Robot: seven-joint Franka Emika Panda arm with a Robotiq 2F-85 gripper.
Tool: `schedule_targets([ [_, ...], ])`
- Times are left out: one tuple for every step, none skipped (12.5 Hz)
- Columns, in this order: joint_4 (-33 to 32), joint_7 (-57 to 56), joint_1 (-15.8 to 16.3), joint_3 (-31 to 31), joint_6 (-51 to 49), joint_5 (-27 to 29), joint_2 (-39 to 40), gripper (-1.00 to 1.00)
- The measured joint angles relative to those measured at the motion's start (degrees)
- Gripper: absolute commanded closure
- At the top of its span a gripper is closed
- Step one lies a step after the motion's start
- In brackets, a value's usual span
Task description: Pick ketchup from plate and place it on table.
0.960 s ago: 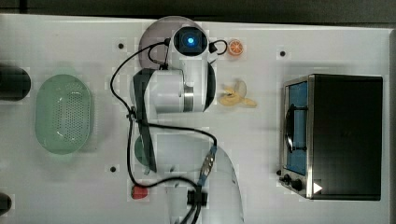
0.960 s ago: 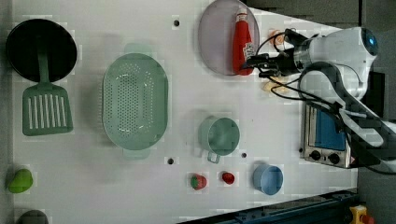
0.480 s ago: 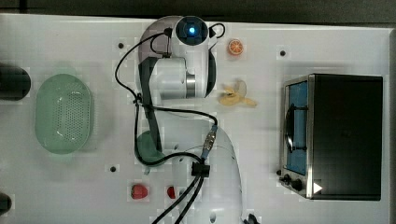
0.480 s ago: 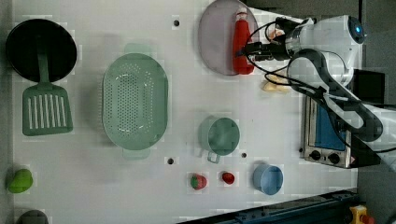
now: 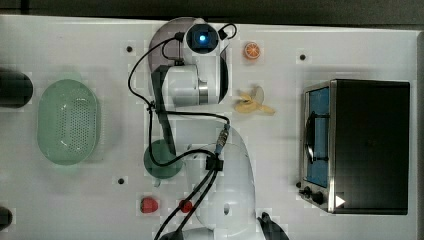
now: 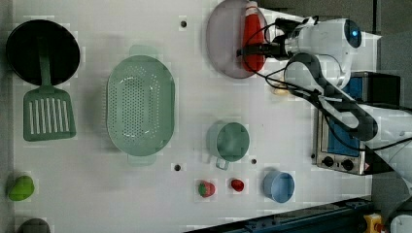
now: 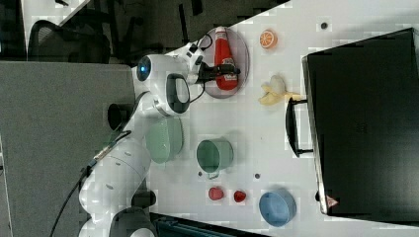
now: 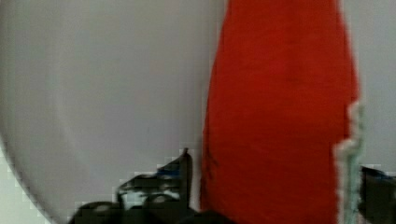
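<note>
The gripper (image 6: 254, 50) hangs spread wide, one finger on each side of the ketchup (image 6: 252, 39) lying on the plate (image 6: 224, 39).

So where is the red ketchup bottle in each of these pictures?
Top view: the arm covers the spot, so I cannot pick it out.
Left view: the ketchup bottle lies at the top, on the plate, at the open gripper.
Right view: top middle, lying on the plate.
Wrist view: the big red shape right of middle.
Shared landmark: the green cup.
</note>
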Motion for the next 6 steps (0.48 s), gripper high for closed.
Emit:
schedule_targets([
  [0.0, 0.0, 0.52, -0.41, 0.42, 0.2, 0.5, -0.68],
  [0.06, 0.0, 1.0, -1.03, 1.2, 0.22, 0.59, -0.41],
  [0.17, 0.0, 1.05, -1.2, 1.18, 0.22, 0.31, -0.19],
  [0.17, 0.0, 0.97, -1.16, 1.04, 0.13, -0.14, -0.18],
  [0.22, 0.0, 0.79, -0.9, 1.23, 0.11, -0.14, -0.18],
  [0.5, 0.0, 0.62, -0.55, 1.26, 0.11, 0.0, -0.18],
])
